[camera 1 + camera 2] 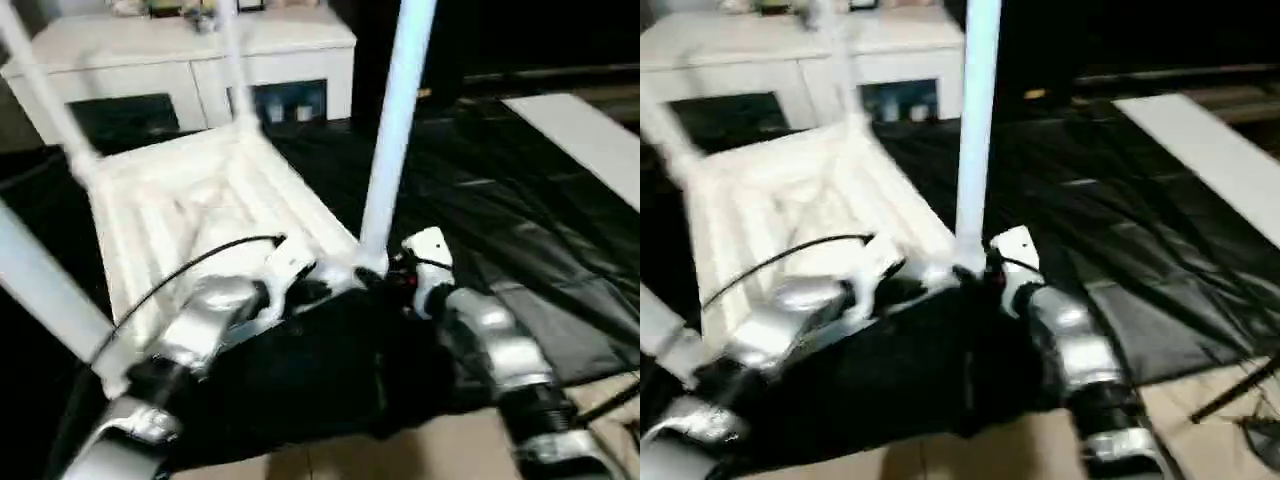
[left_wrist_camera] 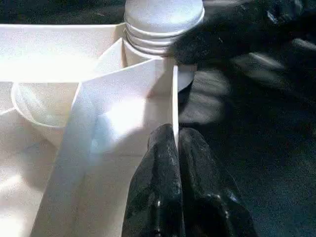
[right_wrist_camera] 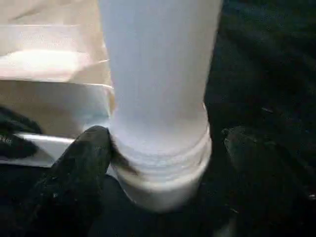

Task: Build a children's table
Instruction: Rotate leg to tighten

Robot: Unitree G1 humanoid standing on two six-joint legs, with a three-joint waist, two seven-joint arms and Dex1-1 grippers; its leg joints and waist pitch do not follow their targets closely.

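The white tabletop (image 1: 200,200) lies upside down on a black sheet, ribs facing up. Legs stand in its corner sockets: one at the near right corner (image 1: 395,130), one at the near left (image 1: 40,290), and two at the back (image 1: 45,90) (image 1: 232,60). My left gripper (image 2: 177,136) is shut on the tabletop's thin rim wall (image 2: 174,94) beside the near right socket. Open around the foot of the near right leg (image 3: 158,89) is my right gripper (image 3: 168,148). One of its fingers (image 3: 84,163) touches the leg and the other (image 3: 242,148) stands apart.
A white cabinet (image 1: 190,60) with dark glass doors stands behind the tabletop. To the far right, a flat white board (image 1: 590,130) rests on the black sheet (image 1: 480,200). A black cable (image 1: 180,270) runs over my left forearm. Tan floor shows at the near edge.
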